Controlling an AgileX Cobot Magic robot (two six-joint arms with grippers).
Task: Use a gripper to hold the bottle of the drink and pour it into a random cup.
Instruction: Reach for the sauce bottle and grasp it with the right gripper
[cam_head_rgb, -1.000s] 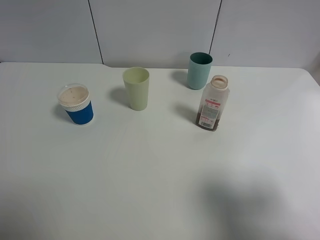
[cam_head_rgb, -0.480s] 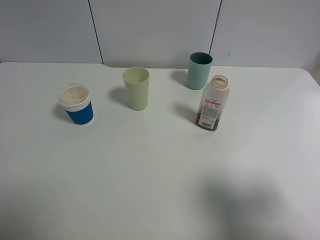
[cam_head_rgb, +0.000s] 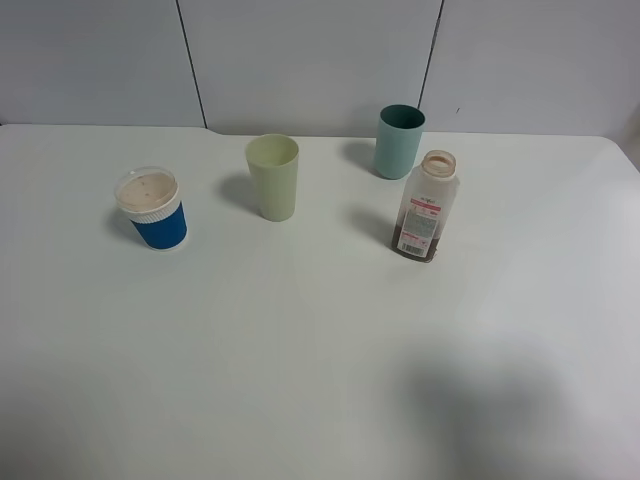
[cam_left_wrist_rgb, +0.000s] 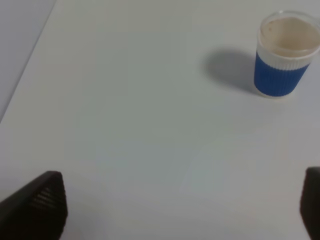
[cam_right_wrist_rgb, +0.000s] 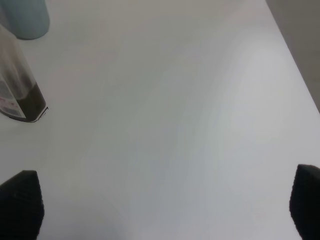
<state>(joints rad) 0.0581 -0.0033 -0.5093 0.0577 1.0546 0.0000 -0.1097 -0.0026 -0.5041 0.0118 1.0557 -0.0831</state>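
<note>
The clear bottle (cam_head_rgb: 427, 205) stands upright and uncapped at the right of the white table, with a little dark brown drink (cam_head_rgb: 415, 243) at its bottom. Behind it is a teal cup (cam_head_rgb: 399, 142); a pale green cup (cam_head_rgb: 273, 177) stands mid-table. Neither gripper shows in the exterior high view. In the right wrist view my right gripper (cam_right_wrist_rgb: 164, 200) is open and empty, and the bottle (cam_right_wrist_rgb: 17, 90) and teal cup (cam_right_wrist_rgb: 27, 17) are well ahead and off to one side. My left gripper (cam_left_wrist_rgb: 180, 205) is open too, far from the blue cup (cam_left_wrist_rgb: 285, 55).
A blue ribbed cup (cam_head_rgb: 152, 210) with a white rim and clear lid stands at the left of the table (cam_head_rgb: 300, 350). The table's right edge (cam_right_wrist_rgb: 295, 60) shows in the right wrist view. A grey panelled wall (cam_head_rgb: 300, 60) runs behind the table.
</note>
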